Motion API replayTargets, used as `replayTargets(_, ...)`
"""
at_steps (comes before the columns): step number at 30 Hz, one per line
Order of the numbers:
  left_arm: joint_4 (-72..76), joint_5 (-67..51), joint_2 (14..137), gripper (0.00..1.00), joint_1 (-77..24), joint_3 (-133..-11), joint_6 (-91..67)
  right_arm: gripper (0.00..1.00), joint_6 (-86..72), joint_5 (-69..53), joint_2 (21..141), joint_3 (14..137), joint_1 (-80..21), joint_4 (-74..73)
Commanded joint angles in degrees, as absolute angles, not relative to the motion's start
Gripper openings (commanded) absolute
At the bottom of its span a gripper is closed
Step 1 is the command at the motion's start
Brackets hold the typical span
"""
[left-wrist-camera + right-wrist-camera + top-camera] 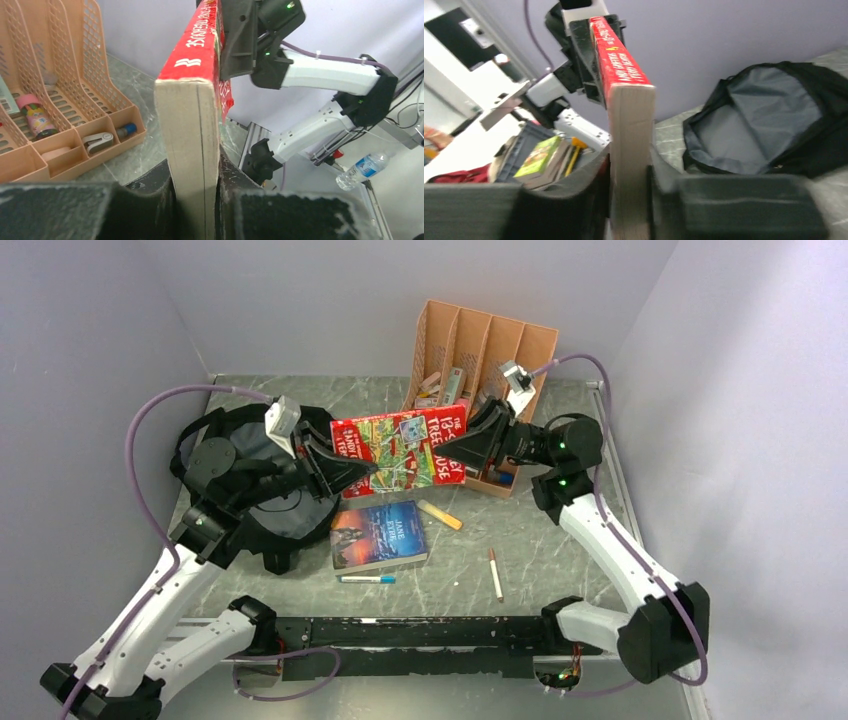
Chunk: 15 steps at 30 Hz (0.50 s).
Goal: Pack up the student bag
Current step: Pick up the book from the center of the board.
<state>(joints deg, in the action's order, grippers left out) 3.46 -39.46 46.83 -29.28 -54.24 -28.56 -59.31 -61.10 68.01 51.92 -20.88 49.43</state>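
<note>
Above the tabletop (pixel 560 540), my left fingers (pixel 145 205) and right fingers (pixel 574 205) each clamp an end of the red book (pixel 400 448), seemingly a handover toward the open bag (pixel 764 120) lying at my left.

We log white shells, black joints on left arm (pixel 150 605) and right arm (pixel 612 540); purple cables (pixel 133 445); green lights (pixel 561 447); left gripper (pixel 362 472), right gripper (pixel 462 452) matte black.

Top view: left arm (pixel 140 605) is covering the middle of the student bag (pixel 290 525). The red book (pixel 400 445) is hiding the orange organizer (pixel 490 335) front, its contents looking too small to name. Right wrist view is blurring, with the student bag's right side running off frame.
</note>
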Motion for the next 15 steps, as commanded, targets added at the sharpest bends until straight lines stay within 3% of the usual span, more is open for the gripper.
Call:
replayTargets(1,0.9,-36.84,47.37,0.05,-28.92,-54.96,-27.26,0.41,-36.98,-50.86,63.91,56.27,-20.43,25.2)
replayTargets(3,-2.86,-31.94,47.72,0.05,-28.87,-55.67,-26.81,0.59,-33.82,-47.27,62.76,56.19,-20.43,21.4)
replayTargets(5,-6.03,-27.18,47.85,0.05,-28.89,-56.69,-26.03,0.68,-31.32,-42.28,61.7,55.81,-20.44,19.39)
replayTargets(10,-17.07,-8.04,47.59,0.05,-28.82,-60.73,-25.08,0.72,-30.57,-23.18,60.87,54.23,-20.47,13.26)
replayTargets(15,-29.78,12.96,47.18,0.05,-28.83,-65.42,-27.62,0.79,-28.88,-14.52,65.8,52.81,-23.4,13.51)
